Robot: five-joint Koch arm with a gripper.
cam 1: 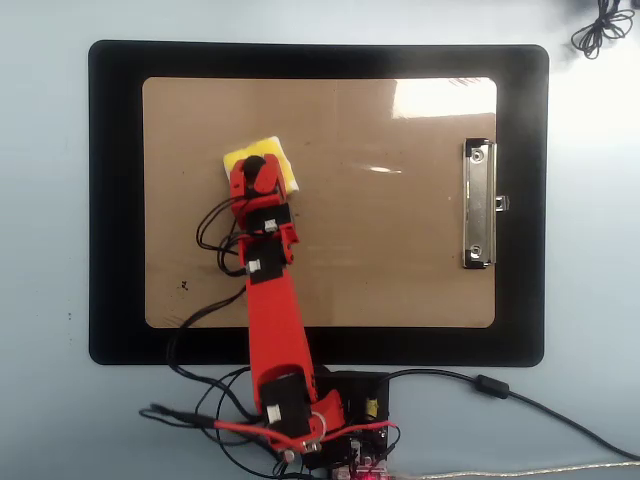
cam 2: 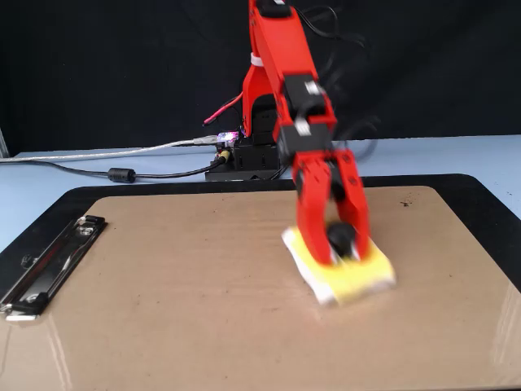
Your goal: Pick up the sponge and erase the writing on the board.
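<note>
Jaws pinch the black knob (cam 2: 340, 239) on top of the sponge (cam 2: 352, 277), one red finger each side of it in fixed view. Gripper (cam 2: 338, 248) points down, sponge flat on the board (cam 2: 163, 301). Fixed view is motion-blurred around sponge & gripper.

Rel. to the board's silver clip (cam 1: 479, 204): in overhead view sponge (cam 1: 270, 155) sits well apart from it, twd the opposite short edge, roughly level w/ clip's top end. Arm (cam 1: 272, 300) crosses the board's near long edge from its base (cam 1: 330, 410), which is off the black mat (cam 1: 115, 200). Small dark mark (cam 1: 184, 286) near the board corner far from clip. No other writing made out.
</note>
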